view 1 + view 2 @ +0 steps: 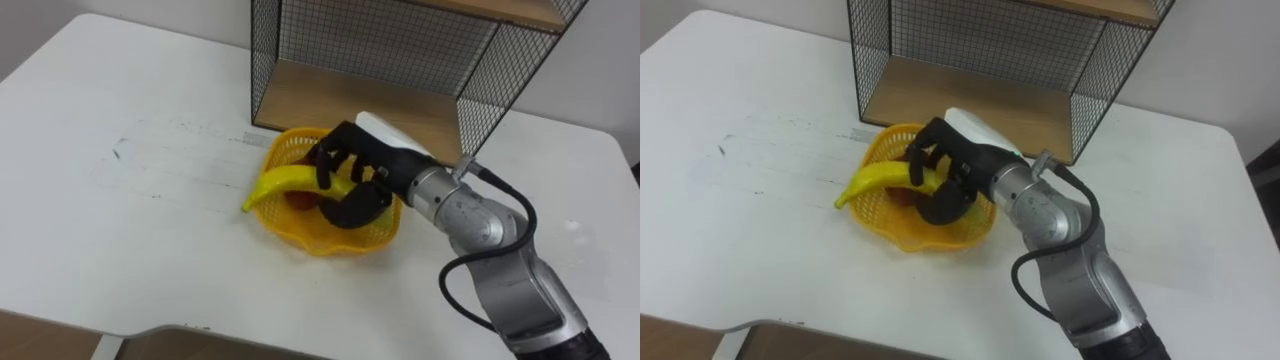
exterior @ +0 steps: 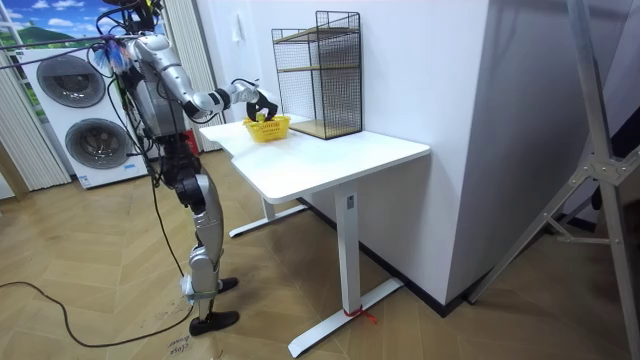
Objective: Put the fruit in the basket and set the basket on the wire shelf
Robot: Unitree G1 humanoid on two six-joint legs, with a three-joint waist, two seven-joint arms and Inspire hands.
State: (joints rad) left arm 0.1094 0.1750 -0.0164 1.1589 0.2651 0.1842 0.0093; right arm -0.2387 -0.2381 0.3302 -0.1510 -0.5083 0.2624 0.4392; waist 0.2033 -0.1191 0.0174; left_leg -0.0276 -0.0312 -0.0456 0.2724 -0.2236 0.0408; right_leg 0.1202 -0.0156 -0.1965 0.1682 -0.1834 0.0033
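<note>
In the left eye view, a yellow plastic mesh basket [image 1: 330, 245] stands on the white table [image 1: 120, 230], just in front of the black wire shelf [image 1: 370, 40] and near the left corner of the shelf's lower wooden board [image 1: 330, 100]. The robot's black right hand [image 1: 350, 175] reaches in from the lower right and sits over the basket, its fingers curled round the right part of a yellow banana [image 1: 285, 182]. The banana lies tilted across the basket's left rim, with its left end sticking out past the rim over the table. Under the banana, inside the basket, a small dark red fruit [image 1: 300, 199] shows partly; what kind it is cannot be told. The right eye view shows the same grasp, the hand [image 1: 945, 170] clasping the banana [image 1: 875, 180] above the basket [image 1: 925, 238]. In the room view, the robot stands upright at the end of the table at the room view's left, its right arm stretched out to the basket [image 2: 268, 130] beside the shelf [image 2: 320, 70], with two stacked white washing machines [image 2: 70, 85] behind it.
</note>
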